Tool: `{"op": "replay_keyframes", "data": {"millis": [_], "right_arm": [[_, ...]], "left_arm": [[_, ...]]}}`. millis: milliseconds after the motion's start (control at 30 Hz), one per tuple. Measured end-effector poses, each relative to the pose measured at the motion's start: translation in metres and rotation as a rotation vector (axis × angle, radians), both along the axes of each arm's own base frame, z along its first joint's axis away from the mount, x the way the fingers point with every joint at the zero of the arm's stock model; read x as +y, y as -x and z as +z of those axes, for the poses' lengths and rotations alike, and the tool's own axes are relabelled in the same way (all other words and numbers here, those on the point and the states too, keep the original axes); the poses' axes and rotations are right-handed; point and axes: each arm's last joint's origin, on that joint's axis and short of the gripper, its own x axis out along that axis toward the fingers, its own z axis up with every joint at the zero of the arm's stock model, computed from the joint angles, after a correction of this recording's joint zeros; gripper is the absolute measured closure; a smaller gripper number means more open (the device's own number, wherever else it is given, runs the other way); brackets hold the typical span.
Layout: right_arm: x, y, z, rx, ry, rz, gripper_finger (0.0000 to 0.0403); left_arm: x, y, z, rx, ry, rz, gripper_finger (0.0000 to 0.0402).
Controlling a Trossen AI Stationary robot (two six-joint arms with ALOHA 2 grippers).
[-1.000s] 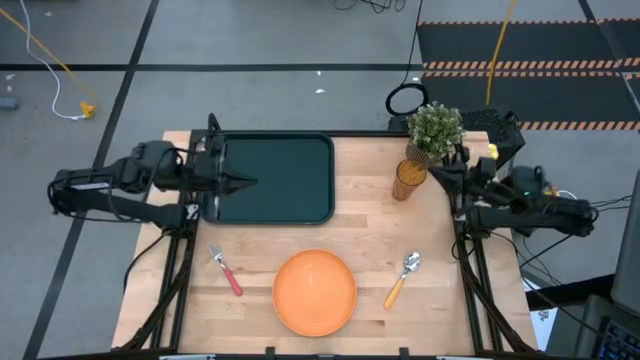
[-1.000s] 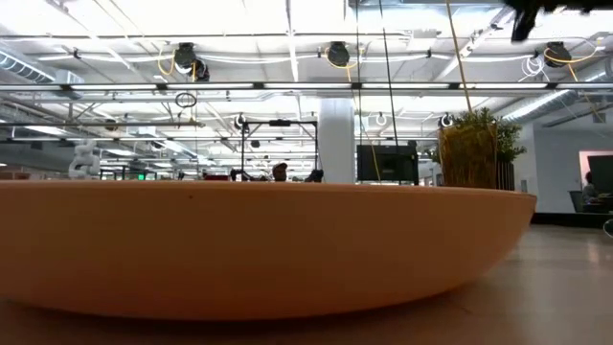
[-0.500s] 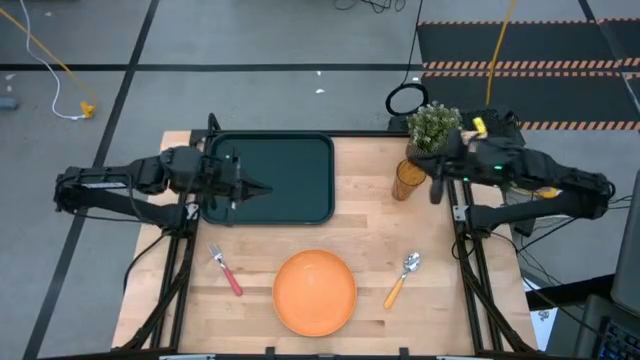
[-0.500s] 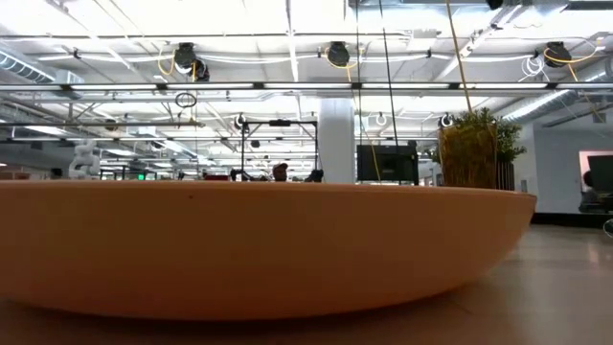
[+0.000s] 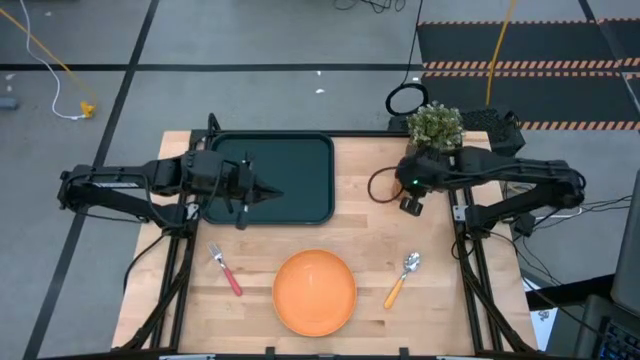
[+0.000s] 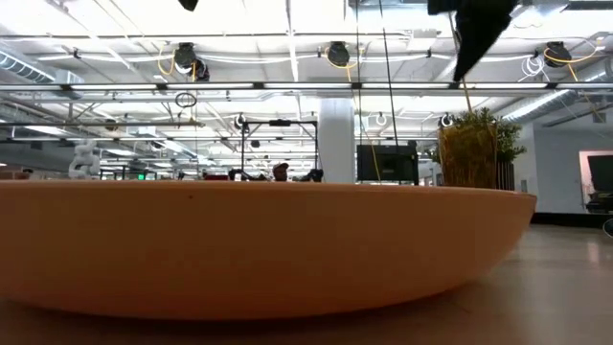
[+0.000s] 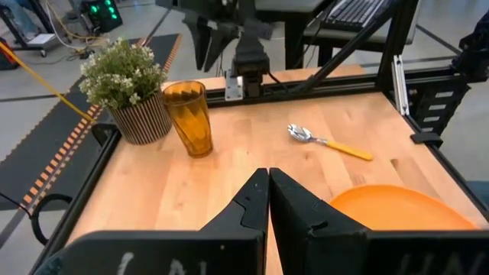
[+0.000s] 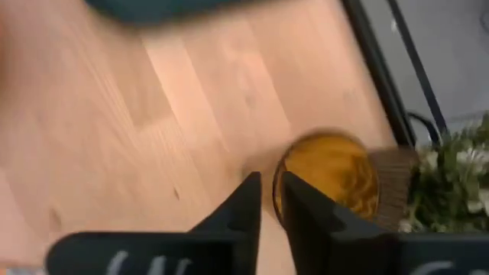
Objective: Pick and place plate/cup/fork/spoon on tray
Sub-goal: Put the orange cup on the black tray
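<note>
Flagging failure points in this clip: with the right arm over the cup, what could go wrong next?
1. The cup stands right beside the potted plant, so the right gripper, fingers nearly together above the cup, may bump or tip either one.
2. The left gripper hovers shut over the tray, likely blocking a placement there.

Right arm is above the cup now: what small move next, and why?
Probably open the right claw and lower it around the cup. The fingers look nearly shut, the cup stands upright below beside the plant, and nothing is on the tray yet.
</note>
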Motion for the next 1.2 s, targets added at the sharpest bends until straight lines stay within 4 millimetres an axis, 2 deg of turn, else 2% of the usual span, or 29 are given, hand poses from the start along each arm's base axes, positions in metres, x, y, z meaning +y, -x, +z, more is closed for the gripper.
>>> {"op": "replay_keyframes", "data": {"millis": [233,433,567,1033,1200], "right_arm": [[0.0,-0.01,-0.014,0.169,0.016,0.114,0.0266],[-0.002,-0.017,-0.017,0.206,0.042,0.227,0.0231],[-0.006,-0.017,-0.02,0.204,0.045,0.219,0.0228],[-0.027,0.003,-0.065,0.338,-0.058,0.124,0.0228],[-0.032,0.005,-0.07,0.344,-0.083,0.114,0.0257]], "left_arm": [[0.0,-0.001,0.0,0.001,-0.006,-0.001,0.0385],[0.0,-0.001,0.0,0.001,-0.008,-0.002,0.0385],[0.0,-0.001,0.0,0.002,-0.009,-0.003,0.0385],[0.0,-0.001,-0.001,0.004,-0.009,-0.003,0.0385],[0.0,-0.001,-0.001,0.003,-0.025,-0.008,0.0385]]}}
